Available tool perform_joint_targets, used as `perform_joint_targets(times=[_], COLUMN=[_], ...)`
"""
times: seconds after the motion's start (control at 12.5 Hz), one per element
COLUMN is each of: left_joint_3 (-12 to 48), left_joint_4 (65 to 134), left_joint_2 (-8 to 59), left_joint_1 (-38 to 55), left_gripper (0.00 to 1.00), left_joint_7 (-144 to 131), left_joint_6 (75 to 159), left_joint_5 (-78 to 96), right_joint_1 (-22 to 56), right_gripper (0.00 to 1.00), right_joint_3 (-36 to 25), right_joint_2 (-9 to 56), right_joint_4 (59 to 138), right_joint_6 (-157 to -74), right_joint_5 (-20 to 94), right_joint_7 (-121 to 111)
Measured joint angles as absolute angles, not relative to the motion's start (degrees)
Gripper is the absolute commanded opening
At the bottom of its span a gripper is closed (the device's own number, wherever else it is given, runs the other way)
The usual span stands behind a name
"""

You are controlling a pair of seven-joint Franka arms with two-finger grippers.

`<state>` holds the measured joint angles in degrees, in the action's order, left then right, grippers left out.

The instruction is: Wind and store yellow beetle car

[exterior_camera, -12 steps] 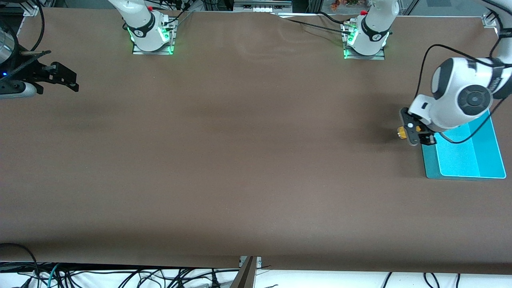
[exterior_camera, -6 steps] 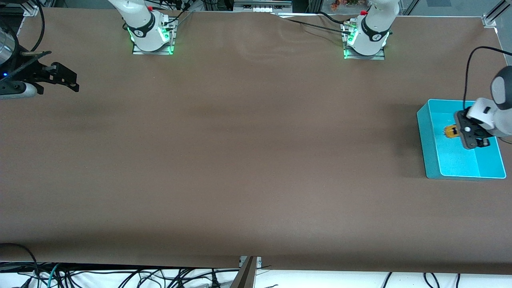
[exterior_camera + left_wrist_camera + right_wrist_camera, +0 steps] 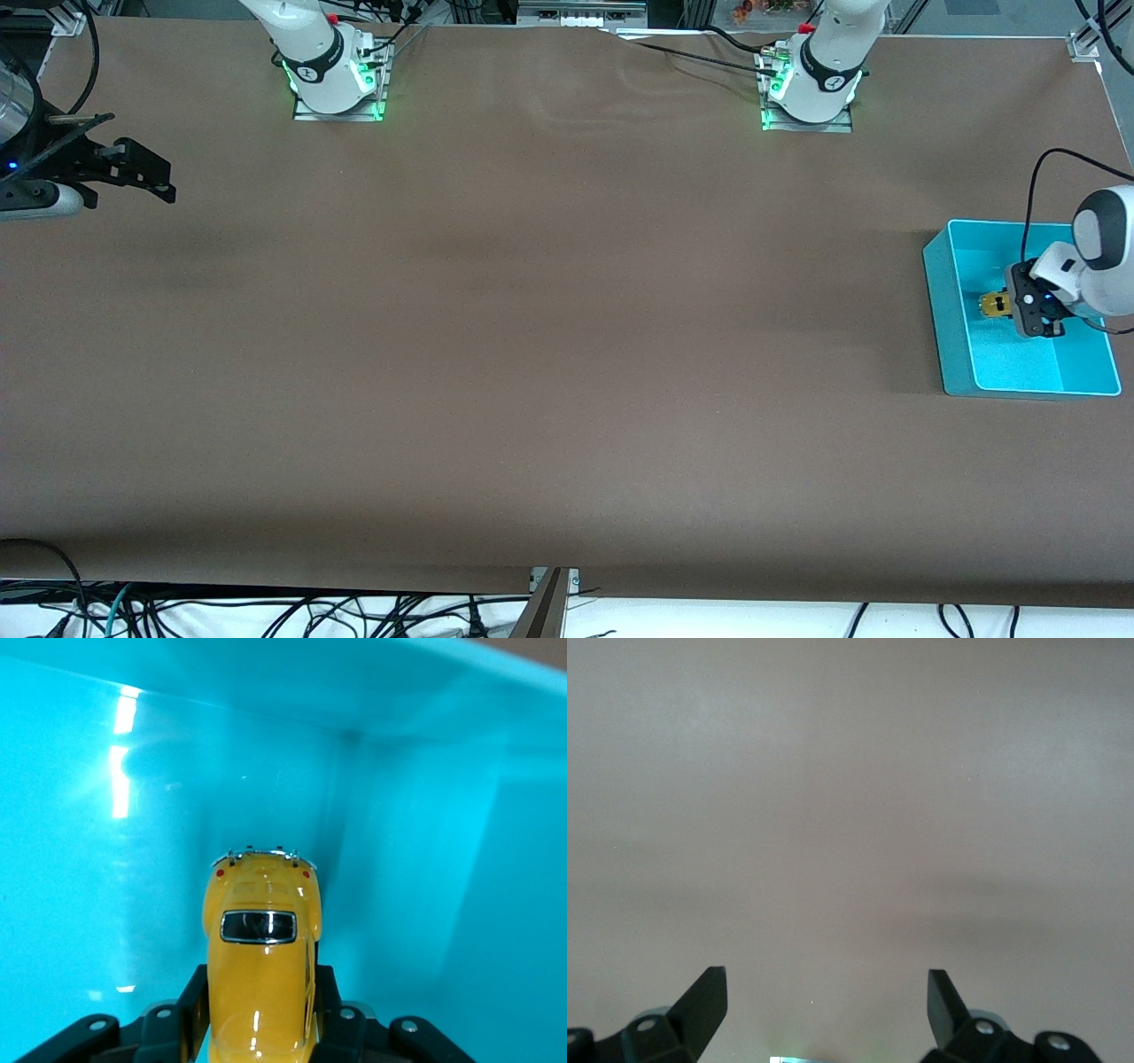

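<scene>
The left claw (image 3: 1007,306) grips the yellow beetle car (image 3: 260,948) inside the teal bin (image 3: 946,301). The right claw (image 3: 142,173) waits wide open above the counter (image 3: 549,354).

A brown worktop (image 3: 549,354) spans nearly the whole front view, its surface covered in one plain, matte sheet with faint ripples near the edge where the arms are mounted. Two arm bases stand on that edge: the right arm's base (image 3: 337,84) toward one end, the left arm's base (image 3: 808,93) toward the other, each on a metal plate lit green. A turquoise bin (image 3: 948,328) sits directly on the worktop close to the short edge at the left arm's end, about midway along that edge.
</scene>
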<state>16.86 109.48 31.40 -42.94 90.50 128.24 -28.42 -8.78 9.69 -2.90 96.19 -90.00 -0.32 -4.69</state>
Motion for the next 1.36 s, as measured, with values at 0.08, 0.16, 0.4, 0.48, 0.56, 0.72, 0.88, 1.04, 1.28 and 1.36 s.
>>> perform_joint_targets(times=[0.08, 0.16, 0.4, 0.48, 0.56, 0.72, 0.88, 1.04, 1.28, 1.36], left_joint_3=[17.09, 17.3, 17.71, 17.97, 18.36, 20.34, 24.12, 27.98, 33.11, 34.66], left_joint_4=[109.66, 109.64, 109.17, 109.03, 108.96, 107.56, 102.3, 95.57, 89.72, 88.13], left_joint_2=[31.39, 31.21, 29.7, 28.61, 27.26, 24.29, 21.88, 20.62, 20.5, 20.57], left_joint_1=[-42.94, -42.94, -42.96, -42.97, -42.99, -42.98, -42.9, -42.76, -42.21, -41.23], left_gripper=[1.0, 1.0, 1.0, 1.0, 1.0, 1.0, 1.0, 1.0, 1.0, 1.0], left_joint_7=[90.9, 91.65, 93.48, 93.59, 93.61, 93.61, 93.45, 91.99, 82.64, 78.36], left_joint_6=[128.76, 128.88, 128.81, 128.13, 126.99, 121.55, 111.14, 101.98, 95.03, 92.9], left_joint_5=[-28.91, -28.98, -28.99, -28.99, -28.72, -27.03, -25.21, -22.27, -17.3, -16.96], right_joint_1=[-8.78, -8.78, -8.78, -8.78, -8.78, -8.78, -8.79, -8.79, -8.76, -8.7], right_gripper=[1.0, 1.0, 1.0, 1.0, 1.0, 1.0, 1.0, 1.0, 1.0, 1.0], right_joint_3=[9.69, 9.69, 9.69, 9.69, 9.69, 9.68, 9.67, 9.67, 9.7, 9.76], right_joint_2=[-2.9, -2.9, -2.9, -2.9, -2.9, -2.9, -2.9, -2.9, -2.9, -2.9], right_joint_4=[96.19, 96.19, 96.19, 96.18, 96.18, 96.17, 96.16, 96.16, 96.1, 96.09], right_joint_6=[-89.99, -89.97, -89.95, -89.95, -89.94, -89.93, -89.91, -89.87, -89.59, -89.56], right_joint_5=[-0.32, -0.32, -0.32, -0.32, -0.32, -0.32, -0.32, -0.32, -0.32, -0.31], right_joint_7=[-4.69, -4.69, -4.69, -4.69, -4.69, -4.69, -4.69, -4.69, -2.54, -1.84])
